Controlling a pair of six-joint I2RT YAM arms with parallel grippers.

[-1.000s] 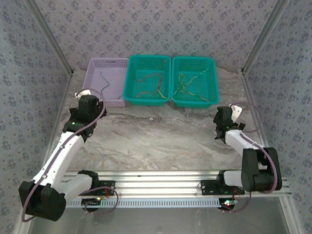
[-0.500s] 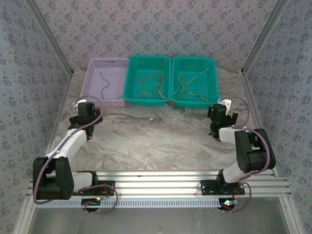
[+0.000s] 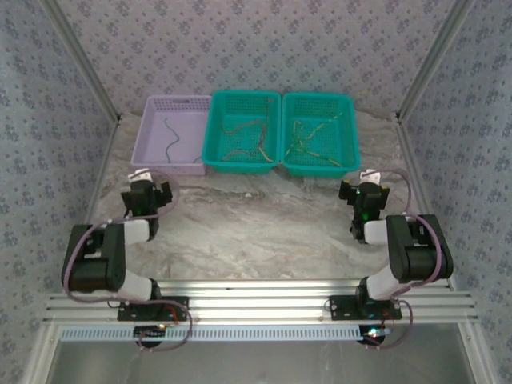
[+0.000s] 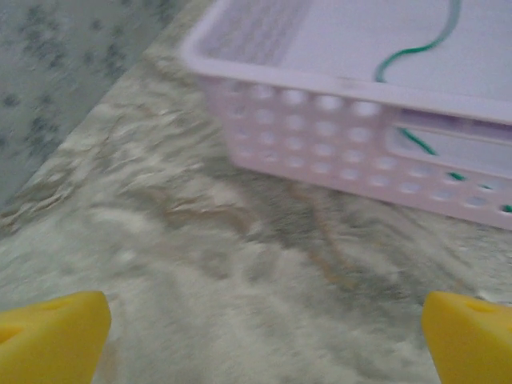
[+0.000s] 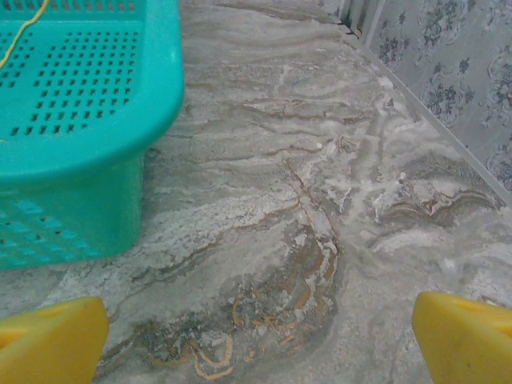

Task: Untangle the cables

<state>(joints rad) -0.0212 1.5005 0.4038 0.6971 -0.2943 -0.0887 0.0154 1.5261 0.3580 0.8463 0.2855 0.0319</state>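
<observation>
— While both arms are folded low on the marbled surface [image 3: 256,228], the left arm [image 3: 104,260] at lower left of the overhead frame and the right arm [image 3: 408,252] at lower right, which step would you say is in hand?

— The left arm is still lowering, I'd judge. Nothing is carried. The left jaws are spread wide and empty, and so are the right jaws. Each wrist view has a yellow fingertip [image 4: 52,336] in either bottom corner with bare surface between.

— And the cables?

— All in the three baskets across the upper middle. The lilac basket [image 3: 172,132] holds one green cable [image 3: 170,138] lying alone. The middle teal basket [image 3: 242,132] holds a loose cluster [image 3: 244,136]. The right teal basket [image 3: 320,134] holds a tighter knot of strands [image 3: 308,138].

— So the knot is next?

— Likely. An arm must reach up the frame over a teal rim. It then has to nip one thin strand without catching its neighbours. Whether the second arm must pin the rest, I cannot tell.
</observation>
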